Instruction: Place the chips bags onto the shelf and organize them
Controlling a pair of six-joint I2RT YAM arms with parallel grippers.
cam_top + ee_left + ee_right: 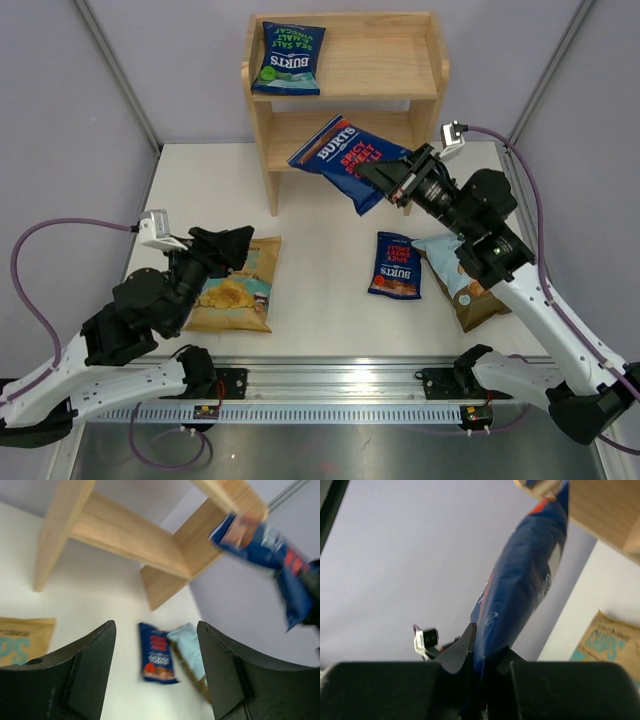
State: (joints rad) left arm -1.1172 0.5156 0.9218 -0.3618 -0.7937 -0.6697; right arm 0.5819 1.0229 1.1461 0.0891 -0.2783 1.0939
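Observation:
The wooden shelf (395,75) stands at the table's far middle. A dark-blue Burts bag with green lettering (288,58) lies on its top tier. My right gripper (385,178) is shut on a dark-blue Burts bag with red lettering (342,155) and holds it in the air in front of the lower tier; it also shows in the right wrist view (520,585). A third Burts bag (395,265) lies flat right of centre, beside the light-blue-and-brown bag (455,275). The tan CHIPS bag (238,288) lies at the left. My left gripper (235,250) hovers open and empty over its top edge.
Grey walls and slanted metal posts enclose the table. A metal rail (340,385) with both arm bases runs along the near edge. In the left wrist view the shelf (125,530), the flat Burts bag (157,652) and the held bag (270,545) show ahead.

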